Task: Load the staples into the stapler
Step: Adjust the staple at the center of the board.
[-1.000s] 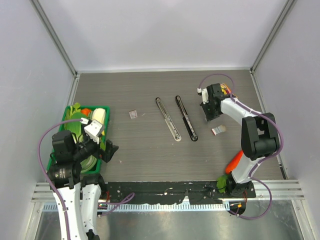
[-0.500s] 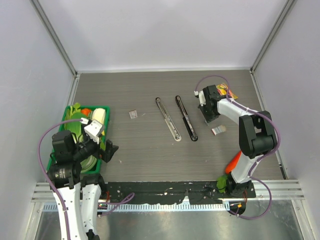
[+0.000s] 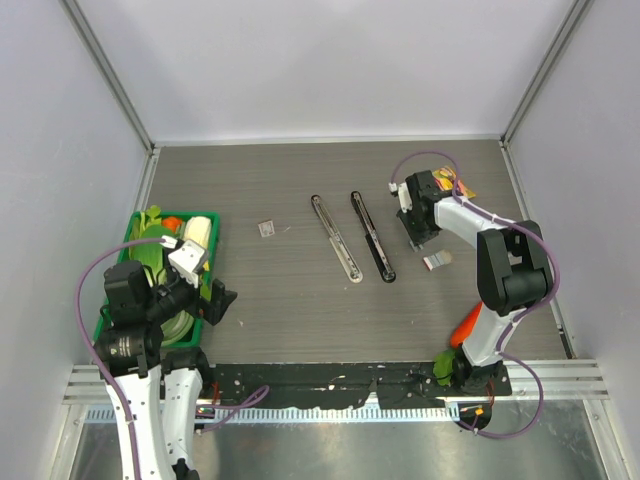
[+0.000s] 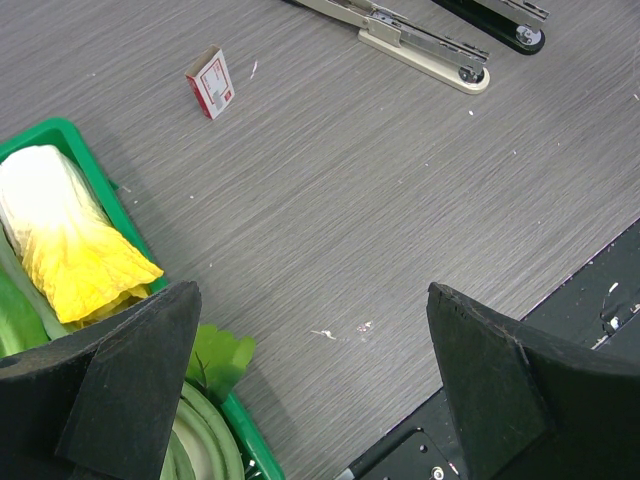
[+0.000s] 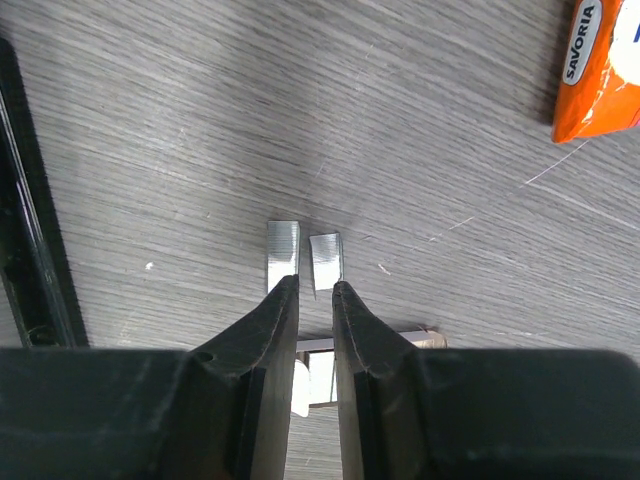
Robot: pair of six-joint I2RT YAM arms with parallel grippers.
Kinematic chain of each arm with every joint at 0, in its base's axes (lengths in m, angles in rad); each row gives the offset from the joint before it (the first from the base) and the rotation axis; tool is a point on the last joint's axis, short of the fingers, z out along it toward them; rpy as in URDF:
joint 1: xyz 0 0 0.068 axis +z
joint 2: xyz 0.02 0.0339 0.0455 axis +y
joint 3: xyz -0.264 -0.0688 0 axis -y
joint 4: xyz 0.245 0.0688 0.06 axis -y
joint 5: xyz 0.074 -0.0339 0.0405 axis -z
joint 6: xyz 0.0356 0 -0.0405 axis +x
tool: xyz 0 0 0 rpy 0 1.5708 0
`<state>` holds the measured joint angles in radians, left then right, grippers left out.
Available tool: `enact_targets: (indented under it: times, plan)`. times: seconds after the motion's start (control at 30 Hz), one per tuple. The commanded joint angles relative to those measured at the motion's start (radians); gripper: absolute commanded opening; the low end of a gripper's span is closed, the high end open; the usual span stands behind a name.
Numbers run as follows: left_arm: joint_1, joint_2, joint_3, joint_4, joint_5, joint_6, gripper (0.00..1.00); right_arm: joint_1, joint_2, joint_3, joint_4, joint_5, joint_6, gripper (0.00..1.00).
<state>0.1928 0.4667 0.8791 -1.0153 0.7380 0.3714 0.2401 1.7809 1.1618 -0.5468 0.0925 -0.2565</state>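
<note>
Hovering right gripper (image 5: 311,288) over two short silvery metal strips (image 5: 283,250), jaws at a narrow gap, nothing visible between the tips.
Tiny white cardboard staples box with red label (image 4: 210,82) lies on the grey wood-grain table (image 3: 300,300), left of the long beige stapler (image 3: 335,238), well apart from both grippers. Left gripper (image 4: 312,300) is spread wide beside the green plastic basket (image 4: 70,130).
</note>
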Motion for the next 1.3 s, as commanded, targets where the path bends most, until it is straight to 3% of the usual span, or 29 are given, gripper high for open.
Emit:
enact_targets:
  times: [0.0,1.03,1.27]
  plan:
    - [0.005,0.001,0.006,-0.002,0.023,0.000,1.00,0.004,-0.006,0.015,0.016,0.033,-0.004,0.25]
    - [0.007,-0.005,0.006,-0.002,0.023,0.001,1.00,-0.021,0.046,0.022,-0.001,0.021,-0.012,0.27]
    - [0.007,-0.007,0.006,-0.002,0.021,0.001,1.00,-0.022,0.046,0.027,-0.010,0.006,-0.012,0.20]
